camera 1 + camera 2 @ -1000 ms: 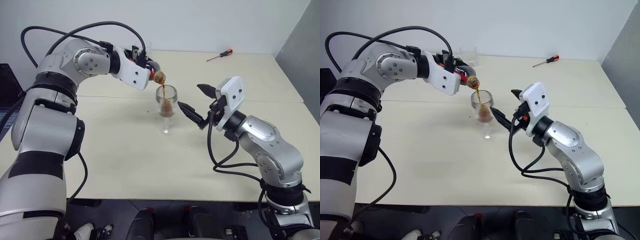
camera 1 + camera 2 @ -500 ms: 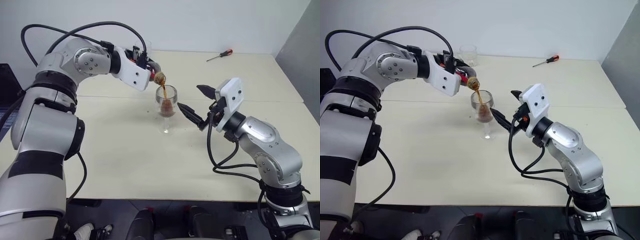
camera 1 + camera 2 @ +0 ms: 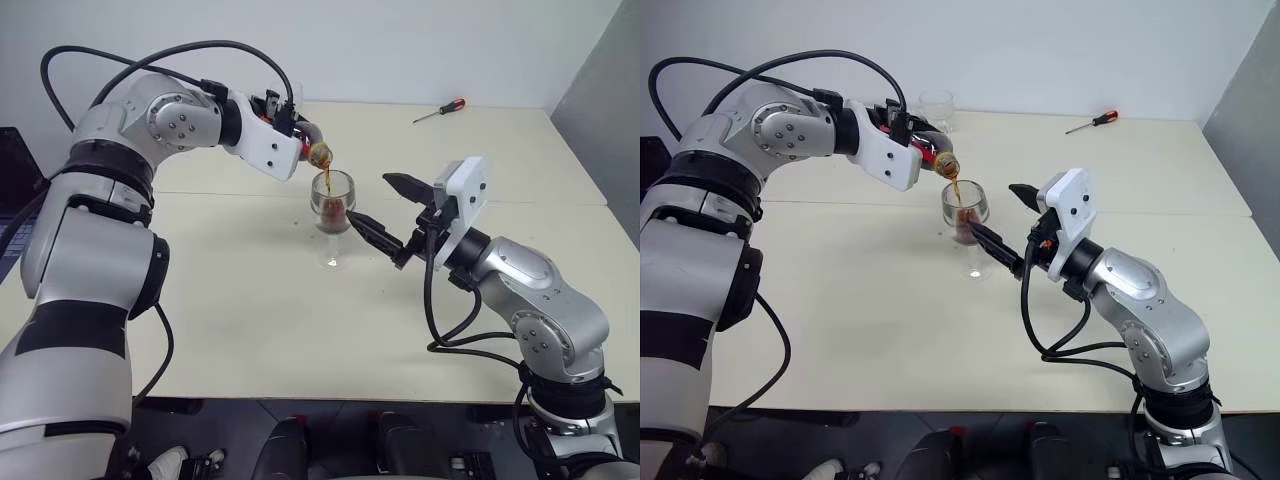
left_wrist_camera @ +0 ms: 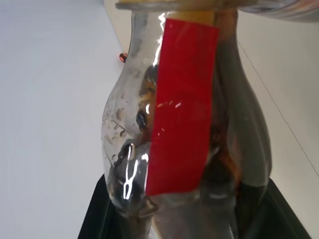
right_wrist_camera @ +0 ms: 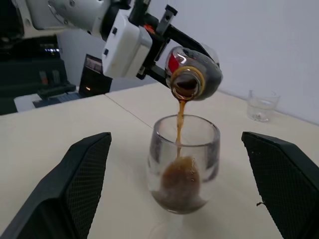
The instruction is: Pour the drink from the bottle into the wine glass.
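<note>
**Cola running from tipped bottle into glass**

Wine glass (image 3: 333,212) stands upright on the pale table (image 3: 250,300). Just above its rim, the left gripper (image 3: 300,140) is clamped on the bottle (image 5: 194,74), which is tipped mouth-down. A thin stream of the drink (image 5: 178,117) falls into the bowl, foamy dark pool at the bottom. Right gripper (image 3: 378,207) sits beside the glass, fingers spread wide to either side of the bowl, touching nothing. Tumbler (image 5: 261,105) and screwdriver (image 3: 440,110) lie well beyond the glass.

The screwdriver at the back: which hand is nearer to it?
The right hand, open beside the wine glass, is nearer the screwdriver. The left hand sits farther left, holding the bottle.
</note>
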Robot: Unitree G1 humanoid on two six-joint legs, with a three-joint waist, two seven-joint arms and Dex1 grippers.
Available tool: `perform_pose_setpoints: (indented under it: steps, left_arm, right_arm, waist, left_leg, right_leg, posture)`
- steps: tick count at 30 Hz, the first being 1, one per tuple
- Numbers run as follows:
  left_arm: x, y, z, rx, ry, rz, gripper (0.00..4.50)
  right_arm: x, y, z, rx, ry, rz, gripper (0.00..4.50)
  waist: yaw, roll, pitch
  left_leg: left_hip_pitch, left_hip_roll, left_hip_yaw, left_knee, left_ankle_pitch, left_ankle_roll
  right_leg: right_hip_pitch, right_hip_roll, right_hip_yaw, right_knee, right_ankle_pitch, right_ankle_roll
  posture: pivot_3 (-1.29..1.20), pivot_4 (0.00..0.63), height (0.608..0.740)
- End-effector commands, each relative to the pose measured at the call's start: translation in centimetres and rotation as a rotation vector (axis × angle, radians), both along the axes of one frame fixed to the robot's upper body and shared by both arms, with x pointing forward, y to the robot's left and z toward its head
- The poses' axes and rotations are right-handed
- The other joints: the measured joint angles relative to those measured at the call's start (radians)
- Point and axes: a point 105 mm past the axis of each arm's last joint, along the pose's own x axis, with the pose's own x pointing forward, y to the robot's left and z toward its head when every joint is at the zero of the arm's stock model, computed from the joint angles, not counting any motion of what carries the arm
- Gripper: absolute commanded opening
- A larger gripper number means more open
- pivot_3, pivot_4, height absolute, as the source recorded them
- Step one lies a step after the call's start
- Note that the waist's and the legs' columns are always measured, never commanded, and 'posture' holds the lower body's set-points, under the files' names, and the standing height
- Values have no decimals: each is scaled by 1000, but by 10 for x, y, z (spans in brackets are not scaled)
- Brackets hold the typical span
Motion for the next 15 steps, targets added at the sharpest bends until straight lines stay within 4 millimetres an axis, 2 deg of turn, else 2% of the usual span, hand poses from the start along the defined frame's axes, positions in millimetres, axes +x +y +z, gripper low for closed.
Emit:
perform_pose_setpoints:
  steps: [1, 15]
  left_arm:
    - [-3, -2, 27, -26, -75, -10, 1526]
    - [-3, -2, 27, -29, -78, -9, 1526]
  right_arm:
    - [-17, 3, 17, 60, -50, 69, 4500]
    - [-15, 1, 17, 64, -47, 53, 4500]
  waist:
    - [0, 0, 0]
    - [0, 0, 0]
  left_leg:
    - [0, 0, 0, 0, 0, 0]
    - [0, 0, 0, 0, 0, 0]
  right_leg:
    - [0, 0, 0, 0, 0, 0]
    - [0, 0, 0, 0, 0, 0]
  posture:
    - [0, 150, 740]
    - [0, 150, 740]
